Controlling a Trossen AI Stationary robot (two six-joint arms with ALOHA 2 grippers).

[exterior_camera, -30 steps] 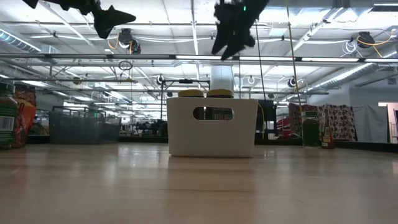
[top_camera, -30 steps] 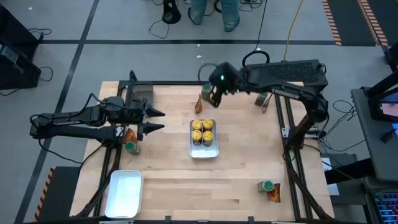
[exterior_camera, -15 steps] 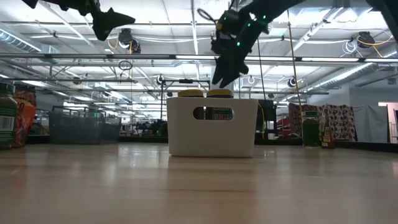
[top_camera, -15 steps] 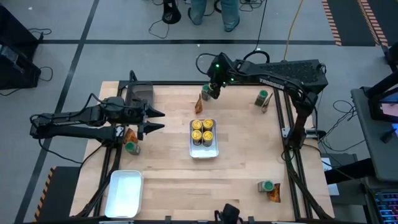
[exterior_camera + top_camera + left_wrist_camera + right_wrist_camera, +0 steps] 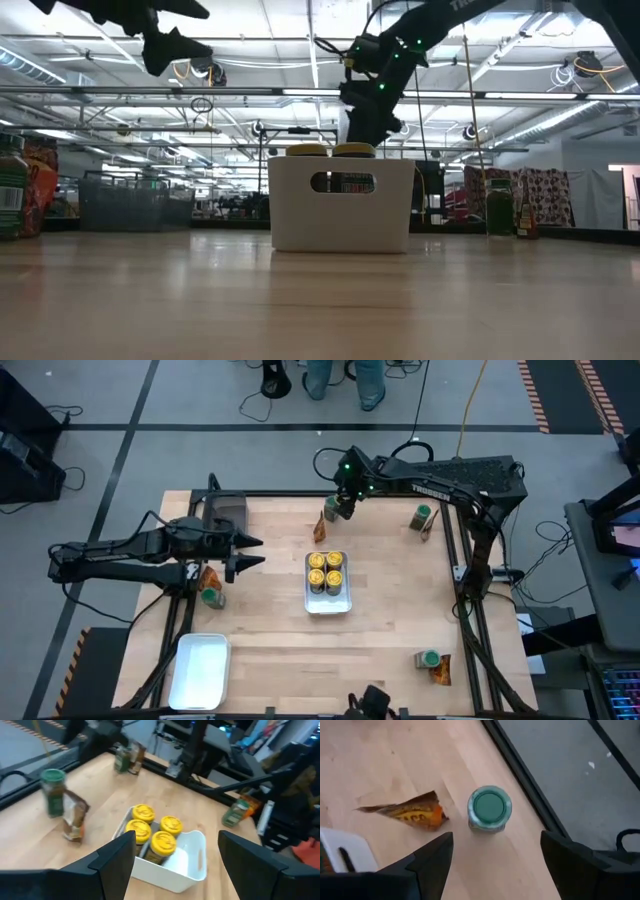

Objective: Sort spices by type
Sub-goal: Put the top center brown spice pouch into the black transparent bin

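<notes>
My right gripper [image 5: 492, 870] hangs with its fingers spread wide and nothing in them, right above a green-lidded jar [image 5: 489, 808] at the table's far edge, an orange-brown packet [image 5: 415, 812] just beside it. All 4 yellow-lidded jars [image 5: 327, 571] sit in the middle white tray [image 5: 328, 603], so I judge the green ones are next, but I must draw back from this jar toward the tray and leave it standing. My left gripper [image 5: 250, 552] waits open at the left.
</notes>
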